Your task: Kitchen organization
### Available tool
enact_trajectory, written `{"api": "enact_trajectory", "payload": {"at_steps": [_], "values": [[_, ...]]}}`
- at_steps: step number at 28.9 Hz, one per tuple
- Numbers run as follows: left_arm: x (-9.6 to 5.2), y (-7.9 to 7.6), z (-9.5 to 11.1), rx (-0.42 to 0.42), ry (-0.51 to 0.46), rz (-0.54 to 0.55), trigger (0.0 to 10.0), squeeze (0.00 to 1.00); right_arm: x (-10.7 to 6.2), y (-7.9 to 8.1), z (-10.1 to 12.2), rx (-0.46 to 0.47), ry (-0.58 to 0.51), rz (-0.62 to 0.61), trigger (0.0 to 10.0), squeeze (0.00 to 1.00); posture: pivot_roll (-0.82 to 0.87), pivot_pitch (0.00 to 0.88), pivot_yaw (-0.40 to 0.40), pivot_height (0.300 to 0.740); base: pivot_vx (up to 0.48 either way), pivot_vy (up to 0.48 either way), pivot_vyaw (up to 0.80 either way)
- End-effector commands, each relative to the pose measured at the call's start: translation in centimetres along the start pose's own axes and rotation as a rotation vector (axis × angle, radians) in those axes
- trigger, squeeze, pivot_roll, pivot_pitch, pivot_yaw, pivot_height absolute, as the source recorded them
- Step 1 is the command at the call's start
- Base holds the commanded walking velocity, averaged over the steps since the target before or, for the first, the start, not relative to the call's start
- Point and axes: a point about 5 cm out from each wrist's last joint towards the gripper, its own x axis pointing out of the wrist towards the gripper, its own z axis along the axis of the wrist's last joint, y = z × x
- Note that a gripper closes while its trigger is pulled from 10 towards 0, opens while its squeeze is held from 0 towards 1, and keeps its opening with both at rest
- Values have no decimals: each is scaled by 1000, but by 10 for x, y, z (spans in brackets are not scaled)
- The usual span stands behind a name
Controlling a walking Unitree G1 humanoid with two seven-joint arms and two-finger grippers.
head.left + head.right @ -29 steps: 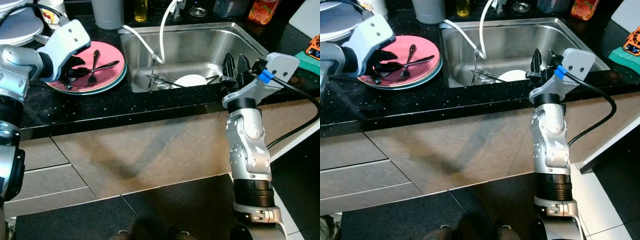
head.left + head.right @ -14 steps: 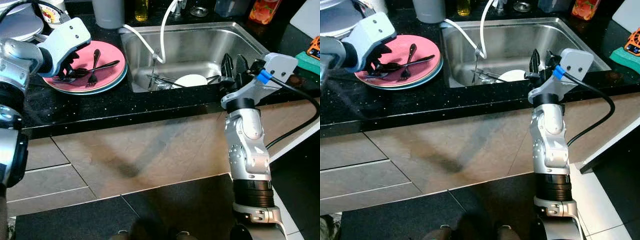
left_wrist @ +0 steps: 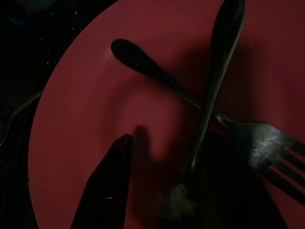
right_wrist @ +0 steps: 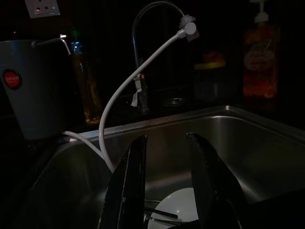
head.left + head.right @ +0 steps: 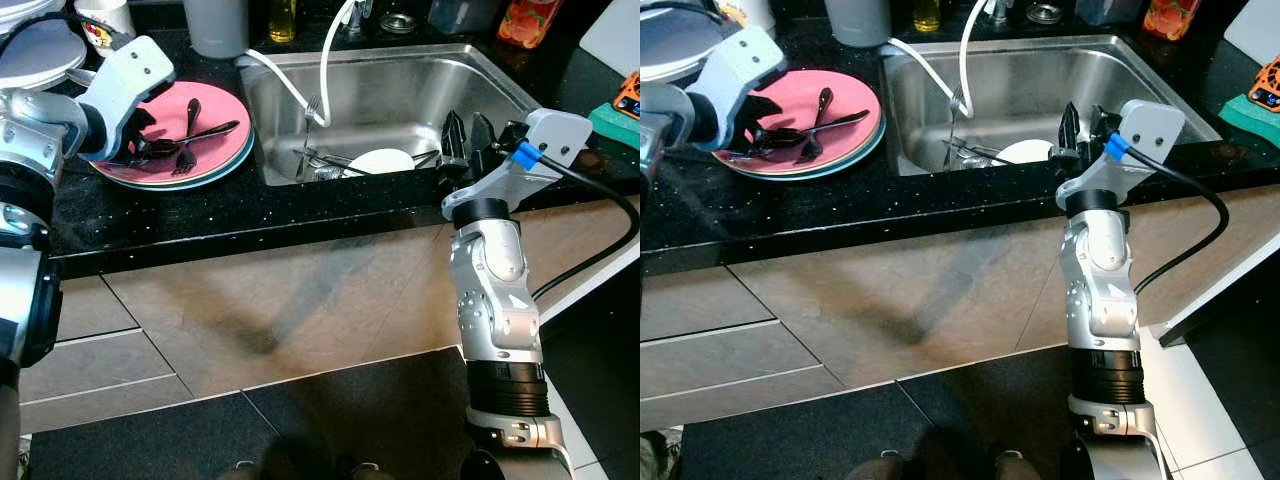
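- Black speckled bench (image 5: 200, 215) runs across the near edge, with the steel sink (image 5: 500, 85) set into it.
- Right pincer (image 5: 470, 135) hovers at the sink's front rim, its 2 fingers (image 4: 128, 186) spread with a gap between them and holding nothing; it points over a white bowl (image 5: 380, 160) and loose cutlery lying in the basin.
- Left pincer (image 5: 135, 135) reaches over the pink plate (image 5: 215, 110), which sits on a teal plate (image 5: 225, 160) on the bench left of the sink.
- On the pink plate lie 2 dark forks (image 3: 267, 143) and a spoon (image 3: 219, 71), crossed over one another; the wrist view shows the spoon handle lying across a fork's neck.
- Left fingers (image 3: 109, 186) are parted, one tip down on the bare plate, the other close by the spoon's neck. Whether it already grips is unclear; it looks open.
- Handling, as a judgement: the cutlery is light, stiff and slick, lying flat on glazed ware, so it may skid. The crossing point gives a raised spot to pinch. Lifting the spoon could drag the fork beneath.
- Plates are breakable; press lightly.
- Behind stand a grey cup (image 5: 215, 25), a hose tap (image 5: 335, 50) and bottles.
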Motion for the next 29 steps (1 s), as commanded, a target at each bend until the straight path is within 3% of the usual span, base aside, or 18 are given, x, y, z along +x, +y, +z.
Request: {"api": "enact_trajectory", "payload": {"at_steps": [1, 2, 3, 10, 14, 15, 17, 19, 20, 21, 22, 24, 25, 27, 29], "values": [[10, -13, -25, -56, 90, -46, 3412, 0, -3, -2, 2, 3, -3, -10, 10000, 0, 201, 190, -11, 740, 0, 0, 0], [10, -13, -25, -56, 90, -46, 3412, 0, -3, -2, 2, 3, -3, -10, 10000, 0, 201, 190, -11, 740, 0, 0, 0], [12, -16, -29, -66, 102, -53, 0, 0, -3, -3, 2, 1, -1, -12, 10000, 0, 200, 191, -15, 740, 0, 0, 0], [14, -19, -31, -86, 96, -58, 0, 0, -3, -4, 2, -2, 1, -10, 10000, 0, 202, 188, -19, 740, 0, 0, 0], [8, -7, 1, -154, -76, 8, 0, 0, 0, -2, 2, 0, -4, -5, 10000, 0, 204, 181, -21, 740, 0, 0, 0], [8, -7, 1, -154, -76, 8, 0, 0, 0, -2, 2, 0, -4, -5, 10000, 0, 204, 181, -21, 740, 0, 0, 0], [1, 2, 23, -180, -194, 51, 0, 0, 0, -2, 2, 0, -5, -5, 10000, 0, 199, 178, -21, 740, 0, 0, 0], [-2, 5, 31, -184, -231, 64, 0, 0, 0, -3, 2, 0, -5, -5, 10000, 0, 199, 178, -21, 740, 0, 0, 0], [-7, 8, 54, -159, -342, 91, 10000, 0, 0, -3, 2, 0, -4, -5, 10000, 0, 202, 173, -27, 740, 0, 0, 0], [-7, 8, 54, -159, -342, 91, 10000, 0, 0, -3, 2, 0, -4, -5, 10000, 0, 202, 173, -27, 740, 0, 0, 0], [-11, 8, 74, -140, -443, 114, 10000, 0, 0, -3, 2, 0, -3, -5, 10000, 0, 205, 168, -33, 740, 0, 0, 0], [-9, -8, 118, -158, -649, 112, 10000, 0, 1, -1, 2, 2, -5, 4, 10000, 0, 202, 160, -32, 740, 0, 0, 0], [-9, -8, 118, -158, -649, 112, 10000, 0, 1, -1, 2, 2, -5, 4, 10000, 0, 202, 160, -32, 740, 0, 0, 0], [13, -41, 142, -222, -746, 63, 10000, 0, 3, 2, 5, 4, -18, 9, 10000, 0, 182, 149, -22, 740, 0, 0, 0], [35, -69, 149, -279, -761, 83, 10000, 0, 3, 0, 7, 0, -27, 4, 10000, 0, 163, 140, -11, 740, 0, 0, 0]]}}
